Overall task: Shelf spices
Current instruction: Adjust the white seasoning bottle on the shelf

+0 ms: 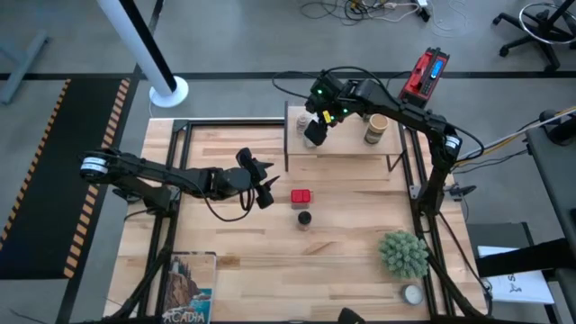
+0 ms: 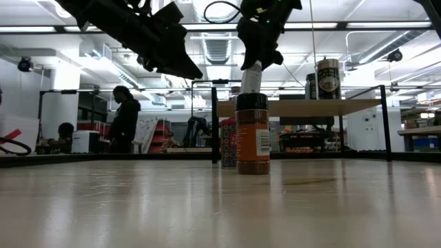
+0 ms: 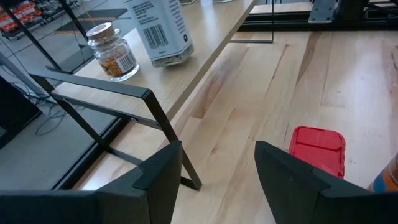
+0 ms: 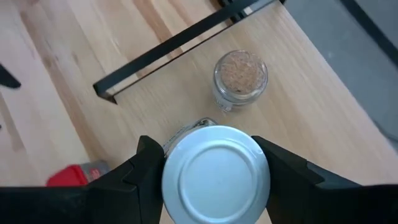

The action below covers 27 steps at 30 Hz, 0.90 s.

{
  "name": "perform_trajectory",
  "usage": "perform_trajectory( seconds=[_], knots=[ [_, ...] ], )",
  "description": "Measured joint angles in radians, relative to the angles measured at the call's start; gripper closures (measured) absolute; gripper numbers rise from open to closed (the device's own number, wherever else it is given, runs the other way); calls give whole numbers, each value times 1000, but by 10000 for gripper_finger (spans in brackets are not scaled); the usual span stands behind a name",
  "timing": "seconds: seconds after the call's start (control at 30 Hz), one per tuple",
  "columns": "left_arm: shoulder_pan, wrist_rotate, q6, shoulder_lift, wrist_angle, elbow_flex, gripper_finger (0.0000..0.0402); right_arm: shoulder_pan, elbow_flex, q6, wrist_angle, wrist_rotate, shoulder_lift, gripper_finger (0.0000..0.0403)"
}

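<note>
- Right claw (image 4: 205, 171): poised above the left end of the shelf (image 1: 346, 144), fingers closed on the sides of a white-lidded jar (image 4: 216, 174). Seen level across the worktop, the jar hangs under the claw with its base above the shelf board, not resting on it.
- Cork-topped glass jar (image 4: 240, 79): stands upright on the shelf just beyond the right claw, near the dark side frame (image 4: 174, 46); it is apart from the held jar.
- Tan cylinder (image 1: 376, 128): upright on the shelf, to the right of the right claw and well apart from it.
- Left claw (image 1: 265, 184): hovers over the worktop (image 1: 234, 234) in front of the shelf's left end, fingers (image 3: 155, 180) spread apart with nothing between them.
- Red square tin (image 1: 301, 195): lies on the worktop just to the right of the left claw, not touched by it.
- Black-lidded jar (image 1: 304, 218): stands upright on the worktop just beside the red tin, on the side away from the shelf; it holds orange-brown contents.
- Spiky green plant (image 1: 403, 253) and flat white round tin (image 1: 412, 293): at the worktop's near right corner, well apart from both claws.
</note>
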Motion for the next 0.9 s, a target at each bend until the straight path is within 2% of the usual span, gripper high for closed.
perform_trajectory(
  seconds=[0.2,0.47,0.9],
  knots=[
    [0,2,-14,0,0,0,209,0,0,106,0,9,0,209],
    [0,2,-14,0,0,0,209,0,3,208,-40,126,-2,209],
    [0,1,-9,0,-4,0,209,-1,3,455,-76,137,-3,208]
  ],
)
